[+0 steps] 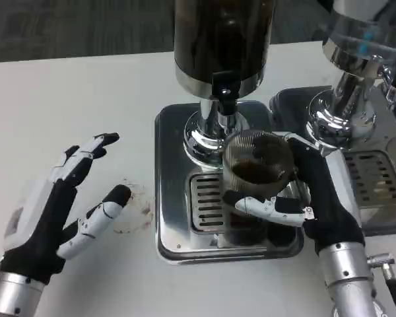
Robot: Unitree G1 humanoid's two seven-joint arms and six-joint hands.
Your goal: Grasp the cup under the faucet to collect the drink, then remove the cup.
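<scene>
Down at seven o'clock, my left hand (49, 211) hovers above the white table (66, 99), fingers spread, nothing in it, beside a brownish stain (135, 208). At four o'clock my right hand (310, 201) is wrapped around the cup (254, 165), dark drink inside. That cup sits over the steel drip tray (178, 132), right under the dispenser's faucet (223, 89) at twelve.
</scene>
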